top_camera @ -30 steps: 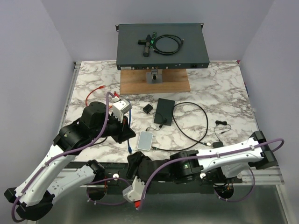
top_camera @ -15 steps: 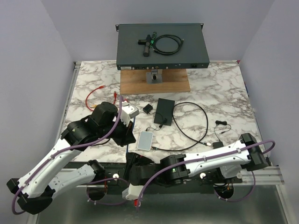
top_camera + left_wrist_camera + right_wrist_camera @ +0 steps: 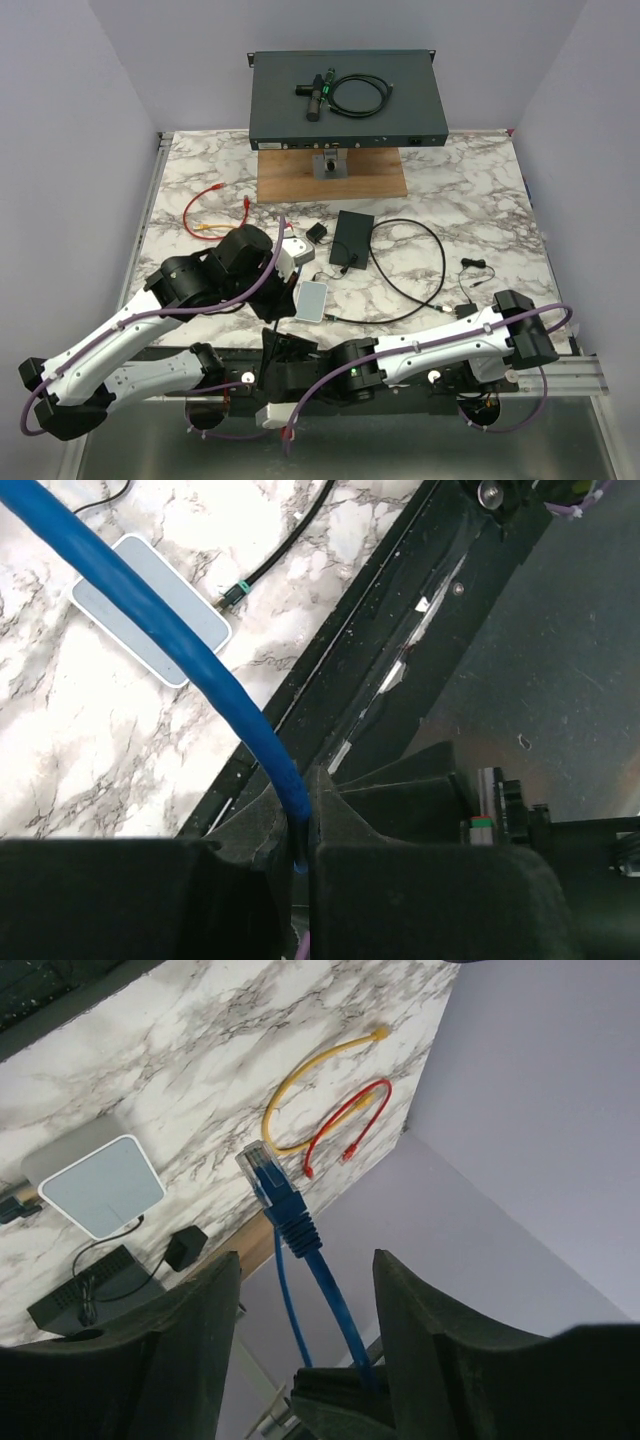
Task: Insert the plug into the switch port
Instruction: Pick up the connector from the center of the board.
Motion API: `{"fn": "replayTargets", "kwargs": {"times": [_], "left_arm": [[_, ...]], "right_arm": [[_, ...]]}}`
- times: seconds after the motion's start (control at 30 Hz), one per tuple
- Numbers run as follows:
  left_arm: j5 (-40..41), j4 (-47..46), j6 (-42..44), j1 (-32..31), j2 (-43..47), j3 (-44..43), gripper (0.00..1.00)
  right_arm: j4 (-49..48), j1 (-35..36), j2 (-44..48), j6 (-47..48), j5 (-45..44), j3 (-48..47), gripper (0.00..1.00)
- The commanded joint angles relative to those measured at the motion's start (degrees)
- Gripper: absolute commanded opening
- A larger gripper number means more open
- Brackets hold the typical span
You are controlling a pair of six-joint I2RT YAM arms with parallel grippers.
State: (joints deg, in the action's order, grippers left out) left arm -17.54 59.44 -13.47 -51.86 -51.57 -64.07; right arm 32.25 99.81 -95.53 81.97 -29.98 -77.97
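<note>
The left tool point(image 3: 303, 815) is clamped tight on the blue cable point(image 3: 170, 630) above the near edge of the tabletop point(image 3: 470, 200); the right tool point(image 3: 305, 1260) stands wide, its fingers either side of the blue plug point(image 3: 262, 1172) without touching it. The switch point(image 3: 410, 100) sits raised at the far edge, well apart from both.

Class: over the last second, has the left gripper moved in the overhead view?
Yes. The left gripper has shifted toward the near edge of the tabletop.
</note>
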Motion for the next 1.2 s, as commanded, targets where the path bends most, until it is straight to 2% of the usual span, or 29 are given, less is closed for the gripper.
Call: {"fn": "replayTargets", "kwargs": {"times": [0.0,0.1,0.27,0.4,0.43,0.57,0.6,0.77,0.93,1.03,1.07,1.1,1.17], "left_arm": [[2.49,0.69,0.6,-3.4,-0.15,-2.18,0.0],[2.76,0.75,0.64,-4.92,-0.41,-2.28,0.0],[3.5,0.69,0.69,-6.91,-1.23,-2.24,0.0],[3.43,-0.36,0.86,-7.21,-1.21,-2.52,0.0],[3.23,-0.95,1.09,-7.21,-0.96,-2.53,0.04],[4.9,-3.21,1.26,-7.21,1.03,-2.71,0.4],[5.22,-3.67,1.26,-7.21,1.34,-2.79,0.45],[8.51,-4.52,1.08,-7.21,1.33,-4.16,0.58],[12.74,-4.42,1.37,-7.21,-0.06,-6.55,0.62],[17.05,-4.63,0.89,-7.12,-0.03,-8.23,0.82],[19.95,-4.81,0.55,-7.12,0.13,-8.59,0.94],[22.2,-5.22,0.19,-7.12,0.43,-8.94,0.98],[25.51,-5.99,-0.68,-7.12,1.13,-9.3,0.99]], "right_arm": [[-2.23,0.56,-1.35,2.12,-2.76,-0.66,0.52],[-2.92,0.58,-1.6,2.39,-3.17,-0.04,0.31],[-4.18,0.56,-1.37,2.93,-4.33,0.98,0.02],[-4.04,0.56,-1.15,1.95,-5.05,1.27,0.01],[-3.84,0.56,-1.22,1.22,-5.46,1.16,0.01],[-2.23,0.58,-1.26,-3.38,-8.39,0.81,0.01],[-1.77,0.58,-1.2,-4.51,-9.23,0.81,0.01],[-2.47,0.42,2.58,-9.12,-13.06,3.69,0.01],[-5.65,0.33,9.45,-11.21,-19.16,9.18,0.01],[-7.06,-0.27,13.66,-12.08,-23.92,11.67,0.01],[-7.77,-0.56,15.33,-12.01,-25.83,12.3,0.01],[-8.66,-0.96,16.74,-11.87,-27.47,12.92,0.01],[-10.18,-1.5,20.28,-11.26,-30.66,14.07,0.01]]}}
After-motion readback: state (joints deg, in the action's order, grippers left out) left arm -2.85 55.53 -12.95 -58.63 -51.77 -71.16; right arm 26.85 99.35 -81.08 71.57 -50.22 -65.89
